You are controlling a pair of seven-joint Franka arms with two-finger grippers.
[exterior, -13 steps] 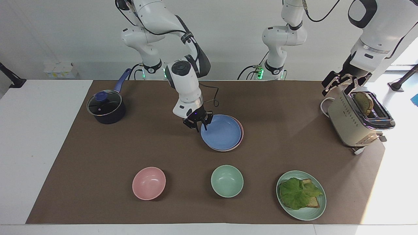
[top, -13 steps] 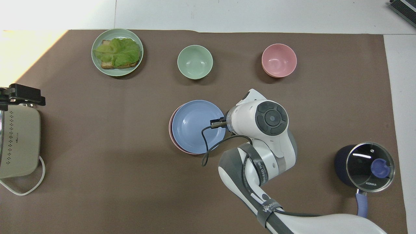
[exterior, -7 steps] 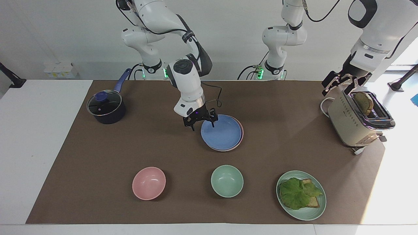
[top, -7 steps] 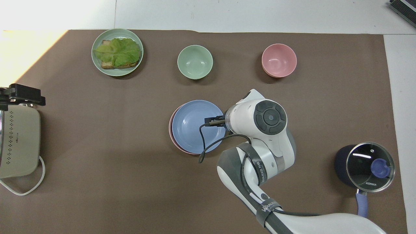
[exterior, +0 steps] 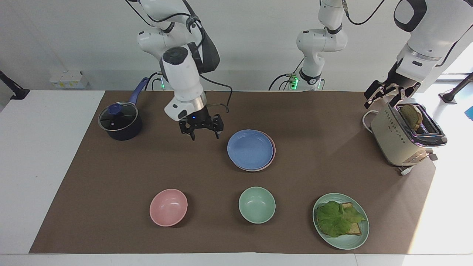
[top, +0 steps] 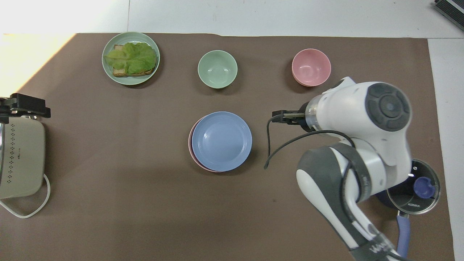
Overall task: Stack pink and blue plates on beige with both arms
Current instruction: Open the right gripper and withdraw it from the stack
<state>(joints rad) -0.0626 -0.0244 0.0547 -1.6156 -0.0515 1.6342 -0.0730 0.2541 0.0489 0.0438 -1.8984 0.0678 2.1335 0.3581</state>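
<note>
Blue, round and matte, the shallow blue plate (exterior: 250, 149) lies on top of the stack near the middle of the brown table mat (exterior: 111, 177). Beneath it only a thin crescent of the pale pink plate (exterior: 273, 149) shows, on the side toward the left arm's end of the table. Whether a cream-beige plate lies under those two cannot be told from either view.

The right gripper (exterior: 201, 130) hangs empty over bare mat, between the stack and the dark saucepan with a glass lid and blue handle (exterior: 120, 120); its fingers are spread apart and touch nothing. In the overhead view the right arm's big white wrist covers part of the saucepan.

The left gripper (exterior: 384, 95) waits over the beige toaster's end away from the robots, at the left arm's end of the table, its fingers parted and holding nothing. A slice of brown toast (exterior: 412, 115) stands in the toaster's slot.

Farther from the robots than the stack sit three dishes in a row: a small deep pink bowl (exterior: 168, 207), a mint-green bowl (exterior: 257, 204), and a mint-green plate (exterior: 354, 242) carrying lettuce on bread (exterior: 338, 218).
</note>
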